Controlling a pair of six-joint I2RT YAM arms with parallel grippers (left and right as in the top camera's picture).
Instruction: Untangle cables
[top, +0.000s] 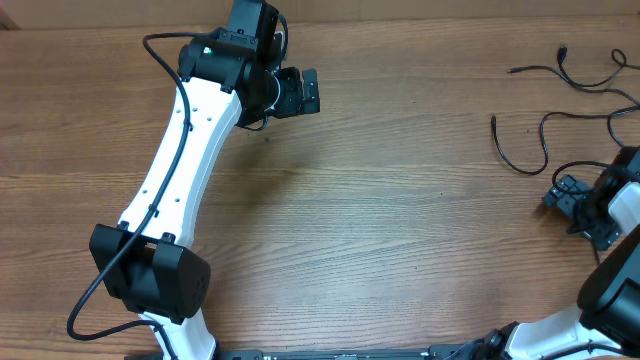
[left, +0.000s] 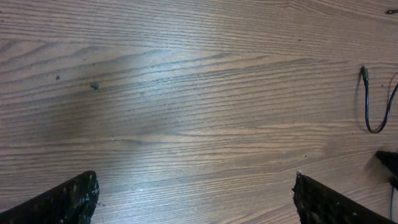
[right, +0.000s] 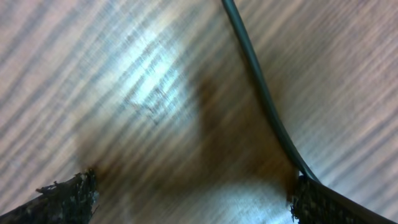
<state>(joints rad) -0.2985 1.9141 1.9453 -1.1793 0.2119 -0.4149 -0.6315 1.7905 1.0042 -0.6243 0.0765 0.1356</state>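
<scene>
R gripper (top: 578, 212), lower right of the overhead view: jaws wide, nothing held. One cable (right: 261, 99) runs down to its right-hand jaw in the wrist view (blurry, contact unclear), prob. lined up for a pick. L gripper (top: 303, 90), upper centre, is also wide open & empty over bare table (top: 380, 200), well apart from the cables (top: 545, 150) sprawled at upper right. No containers in view.

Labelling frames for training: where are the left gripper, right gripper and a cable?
left gripper (top: 310, 92), overhead view, between fingers
right gripper (right: 193, 182), right wrist view, between fingers
cable (right: 266, 96), right wrist view, mid-length
</scene>
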